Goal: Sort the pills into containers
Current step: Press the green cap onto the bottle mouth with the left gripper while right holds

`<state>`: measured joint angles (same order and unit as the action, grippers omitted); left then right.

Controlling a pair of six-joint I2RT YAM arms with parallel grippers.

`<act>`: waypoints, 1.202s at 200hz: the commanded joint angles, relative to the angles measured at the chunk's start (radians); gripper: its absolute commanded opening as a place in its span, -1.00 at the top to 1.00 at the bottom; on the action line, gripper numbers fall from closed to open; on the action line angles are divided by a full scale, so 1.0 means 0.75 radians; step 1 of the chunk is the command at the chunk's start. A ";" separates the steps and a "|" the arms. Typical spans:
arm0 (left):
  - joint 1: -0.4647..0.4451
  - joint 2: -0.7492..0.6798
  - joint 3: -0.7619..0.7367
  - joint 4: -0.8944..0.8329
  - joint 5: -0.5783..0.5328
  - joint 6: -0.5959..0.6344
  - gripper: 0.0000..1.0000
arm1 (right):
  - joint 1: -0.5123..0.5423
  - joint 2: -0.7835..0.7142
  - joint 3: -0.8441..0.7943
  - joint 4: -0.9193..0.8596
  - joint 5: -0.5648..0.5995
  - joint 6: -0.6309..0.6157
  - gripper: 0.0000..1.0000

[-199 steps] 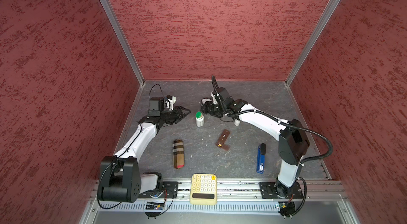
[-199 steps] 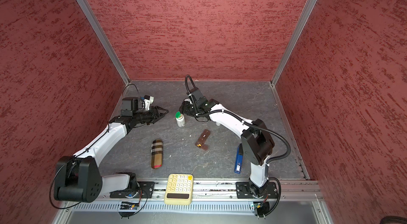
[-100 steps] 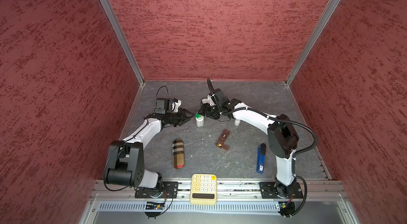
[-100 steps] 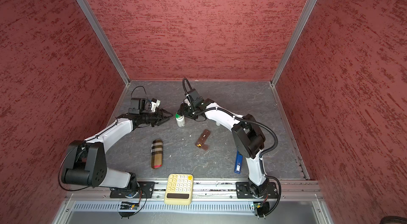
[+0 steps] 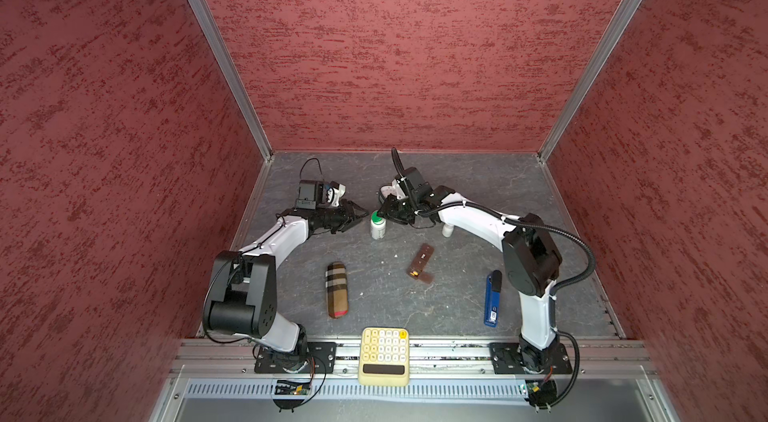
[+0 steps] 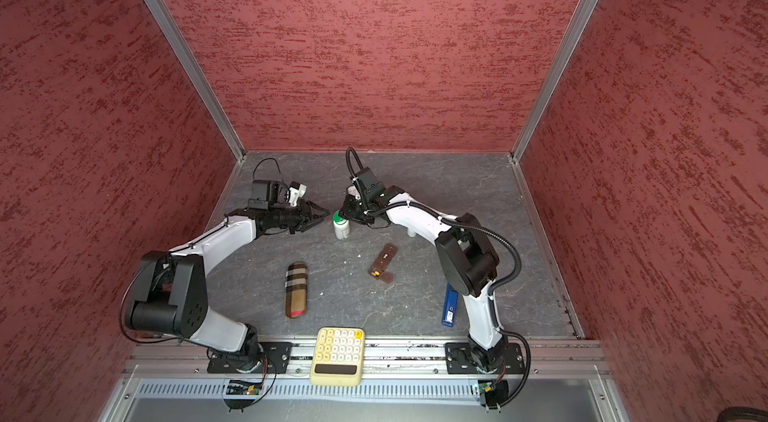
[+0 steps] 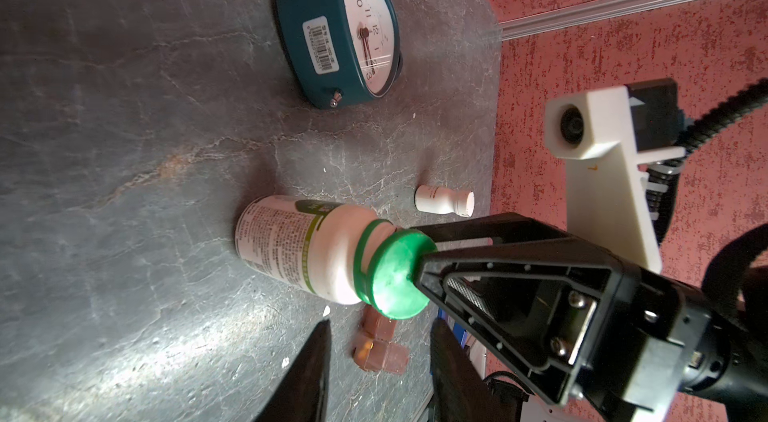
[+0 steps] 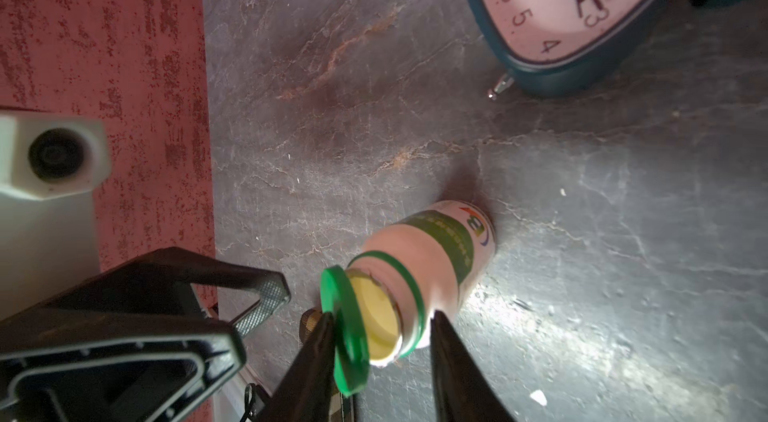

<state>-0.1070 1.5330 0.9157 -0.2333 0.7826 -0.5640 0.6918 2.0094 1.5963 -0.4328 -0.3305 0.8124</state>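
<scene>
Up at the far end, both arms have crept closer to the white bottle (image 5: 377,227) than a second ago. Rough, streaky red walls (image 5: 395,46) box in a veiny grey slate-look floor (image 5: 478,191). Now the right gripper (image 5: 388,214) straddles the bottle's tilted-open green cap (image 8: 345,332) and neck, can't tell if it's truly pinching. The left gripper (image 5: 358,217) hangs just beside, jaws apart, empty. The brown boxy container lies mid-floor, tiny white pills (image 8: 539,397) scattered nearby.

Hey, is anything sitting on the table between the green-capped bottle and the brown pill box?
Nothing that blocks. In a top view, only one tiny white pill lies on the table between the green-capped bottle and the pill box; the small white bottle stands off to one side.
</scene>
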 commanded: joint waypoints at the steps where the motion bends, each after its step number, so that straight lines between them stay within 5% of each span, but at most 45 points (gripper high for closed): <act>1: -0.025 0.032 0.040 0.006 -0.015 0.016 0.20 | -0.009 0.029 0.038 0.026 -0.022 0.005 0.30; 240: -0.086 0.110 0.083 -0.082 -0.045 0.072 0.46 | -0.016 0.072 0.019 0.007 -0.076 -0.002 0.37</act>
<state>-0.1688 1.6047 0.9558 -0.2916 0.7567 -0.5232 0.6849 2.0407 1.5963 -0.3950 -0.3916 0.8124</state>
